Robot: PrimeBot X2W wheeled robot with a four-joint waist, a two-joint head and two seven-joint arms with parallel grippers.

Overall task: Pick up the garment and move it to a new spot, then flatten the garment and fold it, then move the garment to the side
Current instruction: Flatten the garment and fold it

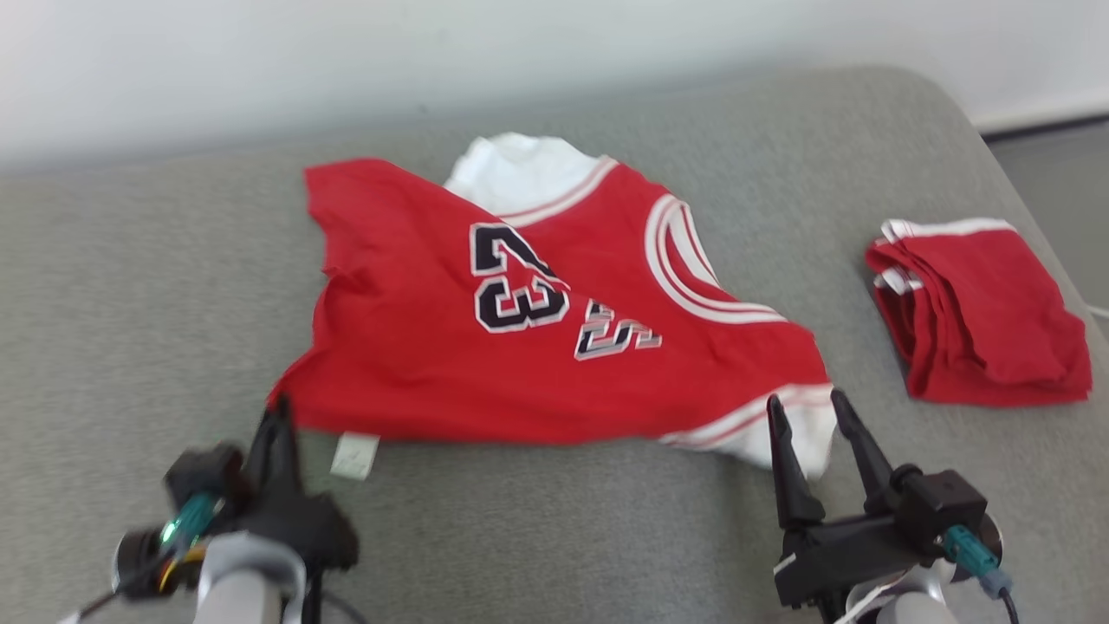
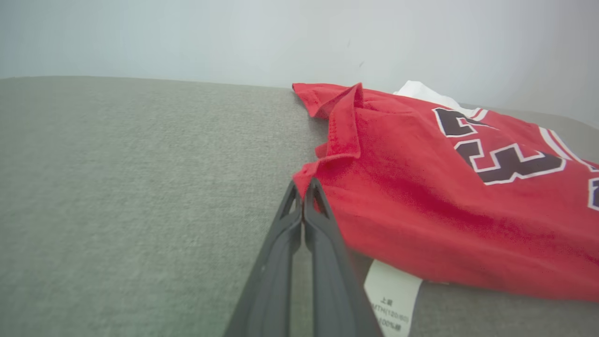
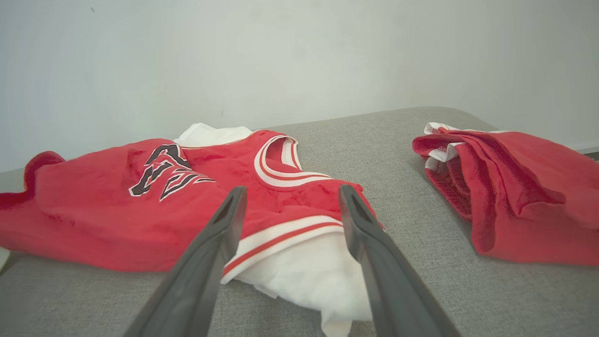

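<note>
The task is under way. The red jersey [image 1: 433, 347] lies loosely spread and rumpled on the grey cushion [image 1: 130, 303], with one edge turned over. It is not lifted, flattened or folded. The left tool [image 2: 304, 187] has its fingers pressed together at the jersey's near corner and seems to pinch the hem there, though the fingertips hide the contact itself. The right tool [image 3: 292, 189] stands apart, one finger on each side of the white sleeve with its striped trim, and has not closed on it. The smoothing has begun; the fold and the final shift aside are left to do.

A white care label [image 1: 355, 455] pokes out just beside the left tool. A second red garment, already folded [image 1: 988, 321], lies well out beyond the right tool on its outer side and limits room there.
</note>
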